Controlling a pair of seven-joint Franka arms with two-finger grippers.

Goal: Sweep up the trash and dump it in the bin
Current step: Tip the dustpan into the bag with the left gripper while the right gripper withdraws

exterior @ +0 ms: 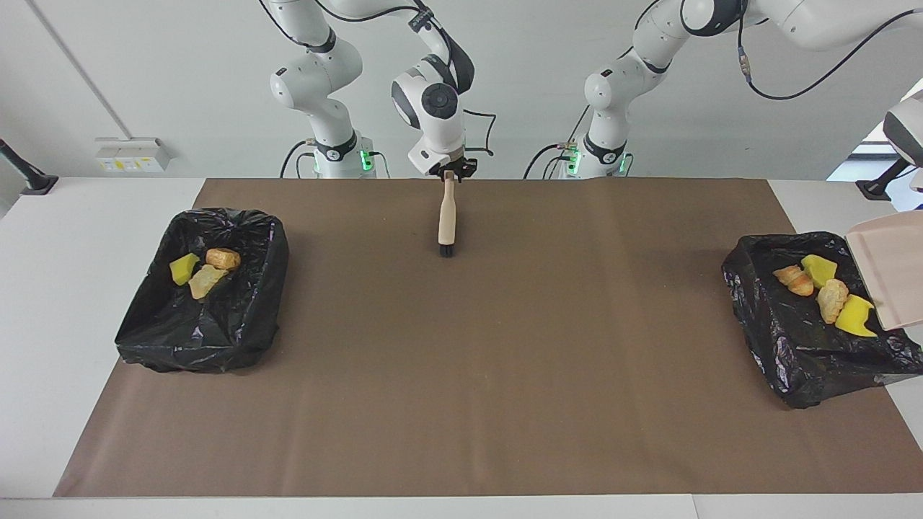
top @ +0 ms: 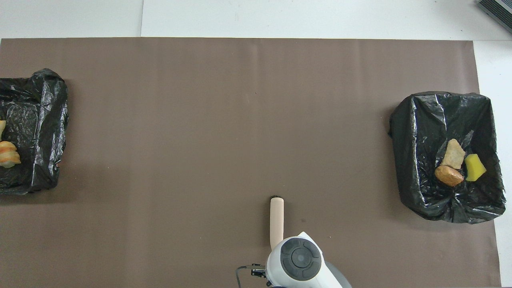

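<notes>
Over the bin (exterior: 764,317) at the left arm's end of the tabletop, tipping the dustpan (exterior: 890,277) steeply, ideally with a shake to clear stragglers. Four trash bits (exterior: 829,299) lying inside already. Left hand clamping the dustpan, out of frame. Right hand (exterior: 448,170) poising at the brush (exterior: 446,216) top near the robots' edge, unclear whether pinching or spread.

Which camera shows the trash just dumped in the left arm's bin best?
The facing view: all four pieces, two yellow sponge chunks and two pastries, lie in the black-lined bin under the tilted dustpan. The overhead view cuts that bin at its edge and shows only one striped pastry and a sliver.
</notes>
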